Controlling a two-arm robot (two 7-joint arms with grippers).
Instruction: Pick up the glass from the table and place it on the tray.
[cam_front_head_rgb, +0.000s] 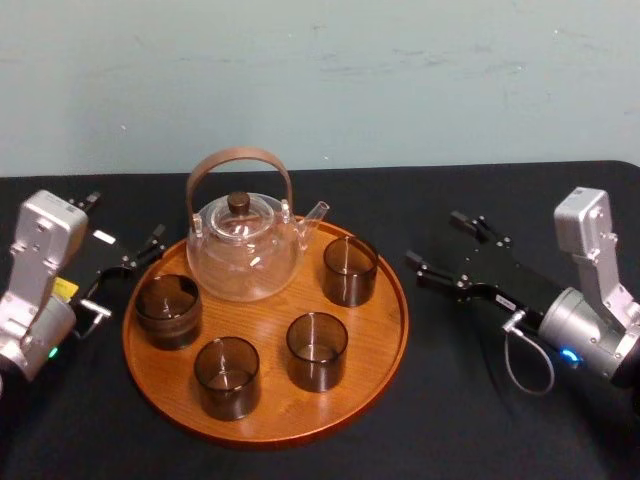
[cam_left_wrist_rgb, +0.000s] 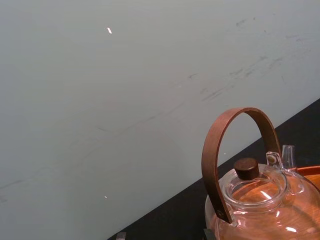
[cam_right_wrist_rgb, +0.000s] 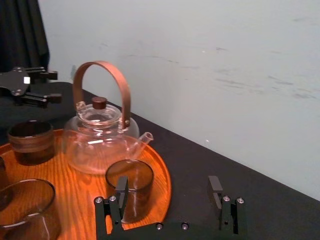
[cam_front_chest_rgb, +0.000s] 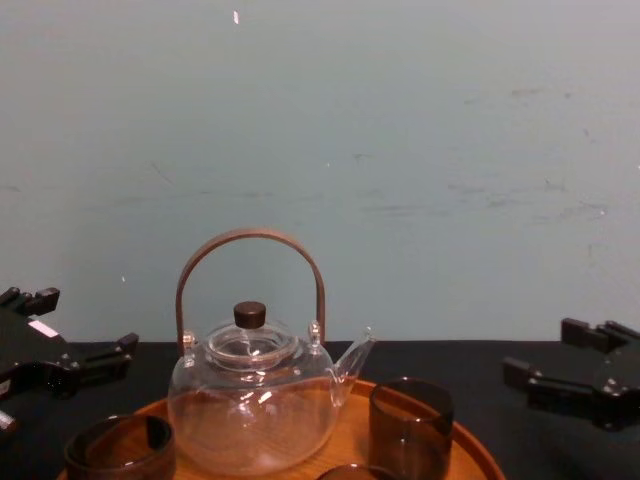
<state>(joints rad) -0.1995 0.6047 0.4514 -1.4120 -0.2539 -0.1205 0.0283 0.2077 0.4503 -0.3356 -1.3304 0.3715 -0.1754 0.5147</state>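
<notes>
1. Four smoky glasses stand upright inside the rim of the tray (cam_front_head_rgb: 399, 330): left glass (cam_front_head_rgb: 168, 310), front-left glass (cam_front_head_rgb: 227, 376), front-right glass (cam_front_head_rgb: 317, 350), back-right glass (cam_front_head_rgb: 350, 270)
2. Clear teapot (cam_front_head_rgb: 245, 248) with a brown hoop handle sits at the back of the tray, between the left glass and the back-right glass, spout toward the robot's right
3. Head view gives all four glasses at once. Chest view gives the left glass (cam_front_chest_rgb: 120, 450) and back-right glass (cam_front_chest_rgb: 410, 425) side-on. Left wrist view gives the teapot's handle and lid (cam_left_wrist_rgb: 247, 169) against the wall
4. Left gripper (cam_front_head_rgb: 125, 278): fingers spread, grasping nothing. It is just outside the tray's left rim, near the left glass but apart from it
5. Right gripper (cam_front_head_rgb: 435, 240): fingers spread, grasping nothing. It is over the table (cam_front_head_rgb: 480, 410) to the right of the tray, pointing toward the back-right glass. In the right wrist view that glass (cam_right_wrist_rgb: 130, 187) lies just beyond one finger (cam_right_wrist_rgb: 121, 189)
6. The table is matte black and much wider than the tray. Behind it is a pale green wall (cam_front_head_rgb: 320, 80) with scuff marks, and the right wrist view catches a dark curtain (cam_right_wrist_rgb: 20, 30) at the far end
</notes>
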